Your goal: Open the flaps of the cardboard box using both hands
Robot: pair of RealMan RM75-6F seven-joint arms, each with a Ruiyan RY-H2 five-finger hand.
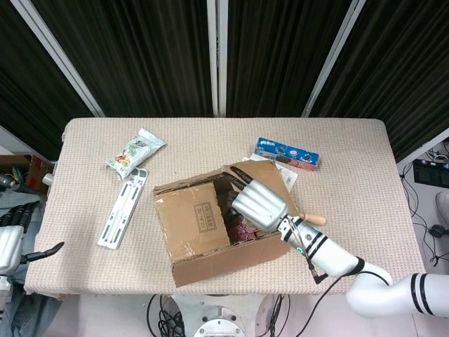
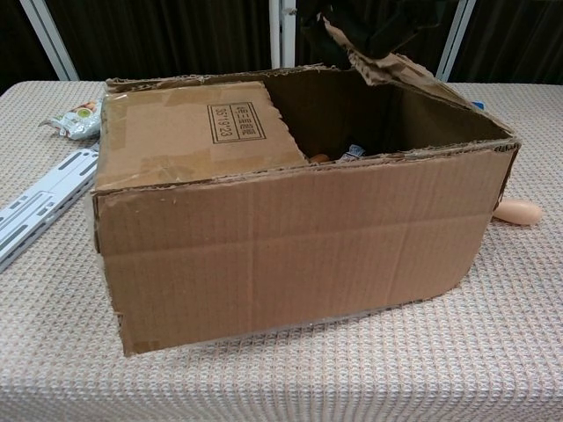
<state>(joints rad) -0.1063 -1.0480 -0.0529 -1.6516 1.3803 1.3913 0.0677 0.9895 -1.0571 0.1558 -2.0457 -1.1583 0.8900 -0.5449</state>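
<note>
Head view shows us the right hand [image 1: 261, 204] with its fingers [image 1: 238, 174] grasping the raised right flap [image 1: 263, 170] of the cardboard box [image 1: 210, 239]; the left flap [image 1: 195, 219], beside these fingers, lies closed. Our left hand [image 1: 15, 239] hangs released off the worktop [image 1: 351, 168] edge, well apart.

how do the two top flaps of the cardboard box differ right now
The left flap lies flat and closed over its half of the cardboard box, while the right flap is raised, exposing the inside. The left flap shows a printed stamp; none shows on the right flap. The right hand is at the right flap; no hand touches the left flap. Both are brown corrugated cardboard with ragged edges.
</note>
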